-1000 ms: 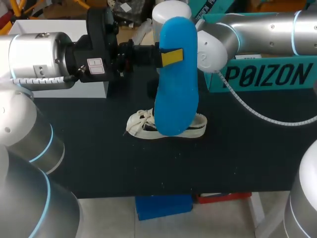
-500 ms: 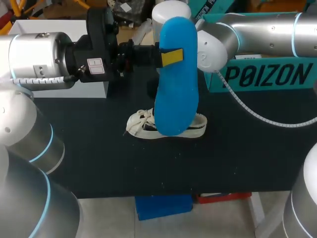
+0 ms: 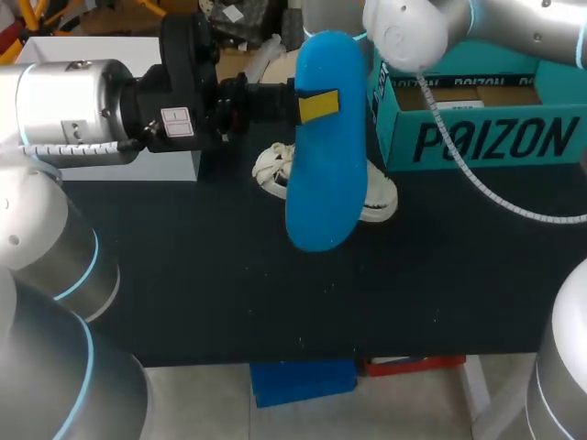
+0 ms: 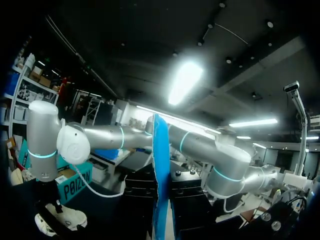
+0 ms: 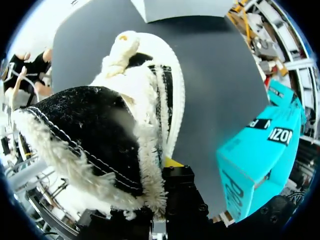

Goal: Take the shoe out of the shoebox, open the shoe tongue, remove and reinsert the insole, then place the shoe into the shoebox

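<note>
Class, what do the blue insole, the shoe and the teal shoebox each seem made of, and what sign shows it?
Insole: likely foam, matte smooth blue face.
Shoe: black suede-like upper with cream fleecy trim, fuzzy fibres showing.
Shoebox: printed cardboard, brown inside walls.

This looks like a robot lab. A big silver left arm (image 3: pixel 64 101) and right arm (image 3: pixel 514 23) hang over a black tabletop (image 3: pixel 229 293).
</note>
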Controlling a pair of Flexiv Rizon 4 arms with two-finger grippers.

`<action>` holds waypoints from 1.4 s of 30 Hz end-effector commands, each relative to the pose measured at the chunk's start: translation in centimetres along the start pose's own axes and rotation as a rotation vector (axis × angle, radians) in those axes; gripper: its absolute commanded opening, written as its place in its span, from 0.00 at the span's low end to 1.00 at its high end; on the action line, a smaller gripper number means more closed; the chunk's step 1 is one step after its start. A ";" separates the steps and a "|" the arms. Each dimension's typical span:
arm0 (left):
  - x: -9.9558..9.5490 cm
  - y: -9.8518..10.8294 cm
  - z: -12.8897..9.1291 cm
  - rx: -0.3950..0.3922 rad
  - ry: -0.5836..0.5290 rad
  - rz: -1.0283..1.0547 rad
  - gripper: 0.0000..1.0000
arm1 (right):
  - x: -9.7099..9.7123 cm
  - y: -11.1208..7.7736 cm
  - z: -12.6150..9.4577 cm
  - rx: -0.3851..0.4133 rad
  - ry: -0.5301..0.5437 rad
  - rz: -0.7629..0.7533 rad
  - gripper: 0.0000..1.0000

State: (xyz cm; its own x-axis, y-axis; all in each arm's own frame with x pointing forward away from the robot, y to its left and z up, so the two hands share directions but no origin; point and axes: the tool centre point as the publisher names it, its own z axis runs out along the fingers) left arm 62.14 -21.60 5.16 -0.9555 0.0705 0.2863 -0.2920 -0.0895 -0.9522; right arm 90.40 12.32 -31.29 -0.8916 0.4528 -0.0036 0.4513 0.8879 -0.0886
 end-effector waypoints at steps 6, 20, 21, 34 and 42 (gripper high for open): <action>0.1 0.1 0.1 -0.002 -0.004 -0.001 0.00 | 0.8 -1.5 1.9 -0.126 0.108 0.896 0.00; 0.1 0.1 0.1 -0.002 -0.004 -0.001 0.00 | 2.4 0.0 4.2 -0.151 0.128 1.052 0.00; 0.1 0.1 0.1 -0.002 -0.004 -0.001 0.00 | 2.5 0.1 4.4 -0.151 0.131 1.053 0.00; 0.1 0.1 0.1 -0.002 -0.004 -0.001 0.00 | 2.9 1.4 7.6 -0.110 0.109 1.054 0.00; 0.1 0.1 0.1 -0.002 -0.004 -0.001 0.00 | 2.9 1.5 9.4 -0.079 0.106 1.061 0.00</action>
State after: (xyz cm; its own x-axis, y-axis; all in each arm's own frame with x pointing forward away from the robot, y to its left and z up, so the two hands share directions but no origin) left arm 62.14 -21.60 5.16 -0.9555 0.0704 0.2864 -0.2920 -0.0895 -0.9522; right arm 87.68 13.75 -40.15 -0.0360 0.9982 0.0487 0.9992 0.0369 -0.0179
